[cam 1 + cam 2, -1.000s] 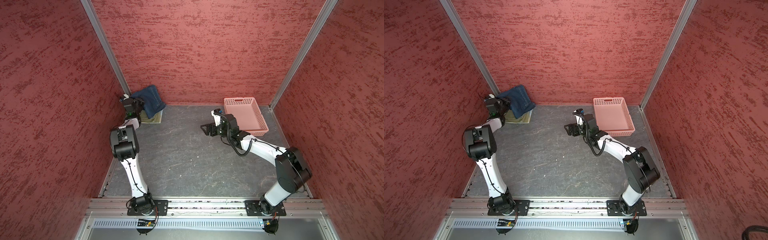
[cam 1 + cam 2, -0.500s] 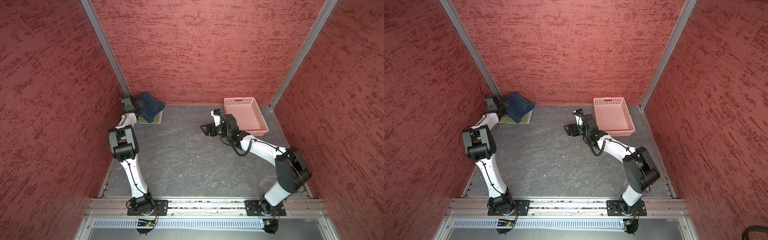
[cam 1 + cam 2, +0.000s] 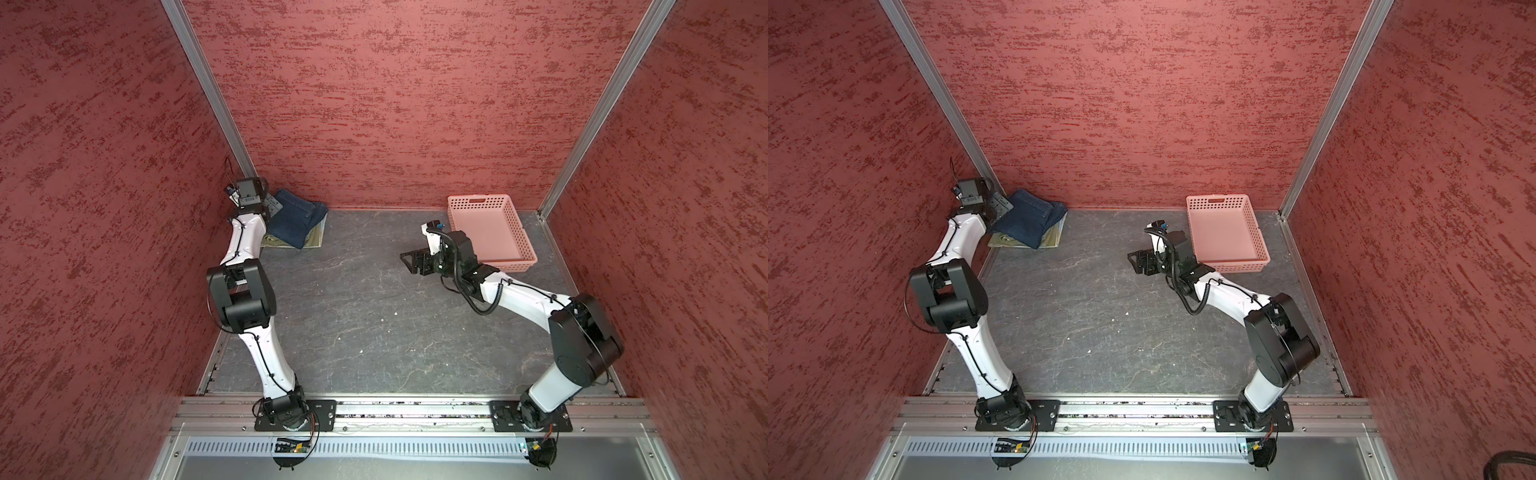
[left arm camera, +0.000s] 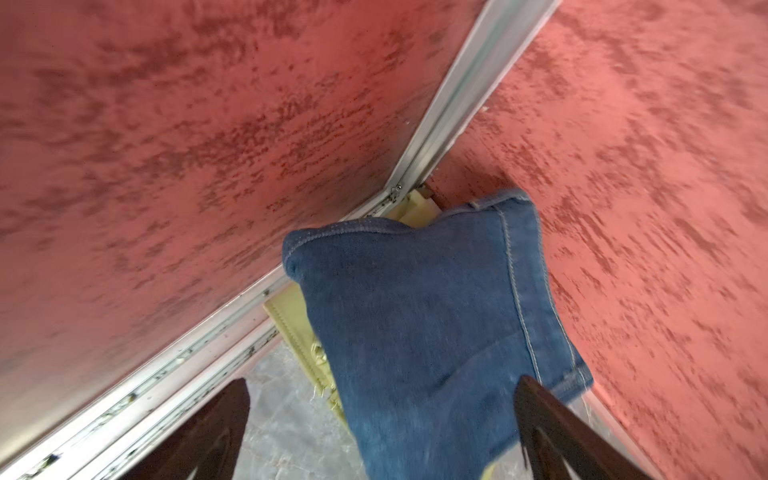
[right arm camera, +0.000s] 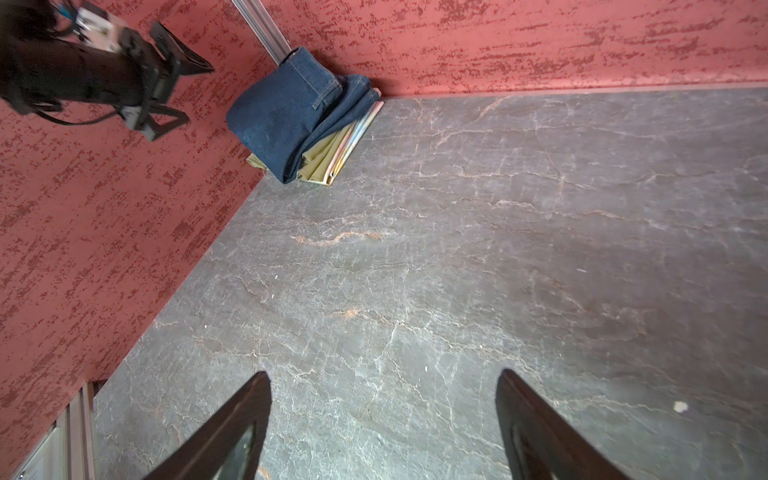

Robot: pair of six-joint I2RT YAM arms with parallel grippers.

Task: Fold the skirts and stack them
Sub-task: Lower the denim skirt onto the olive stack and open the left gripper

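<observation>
- Dark blue denim skirt (image 3: 297,219), folded, lies on top of the plain olive-green skirt (image 3: 274,241) in the far left corner of the grey marbled tabletop (image 3: 353,316), in both top views. A second ago it hung bunched from the left gripper (image 3: 272,204). Now that gripper's jaws stand wide apart, holding nothing, just beside the skirt's wall-side edge.
- Right gripper (image 3: 409,262): unchanged, jaws apart and empty, above bare table beside the pink perforated plastic basket (image 3: 524,243).
- Left wrist view: denim lies between the spread fingers (image 4: 552,424), not pinched. Olive cloth shows beneath it, hard against the red walls (image 4: 166,124).
- Right wrist view: three layers visible, denim over olive over the pale pastel floral skirt (image 5: 360,124). Denim sits skewed, its far end riding up the wall.
- Judgement: release done and the stack of three looks complete. At most a straightening nudge seems left.
</observation>
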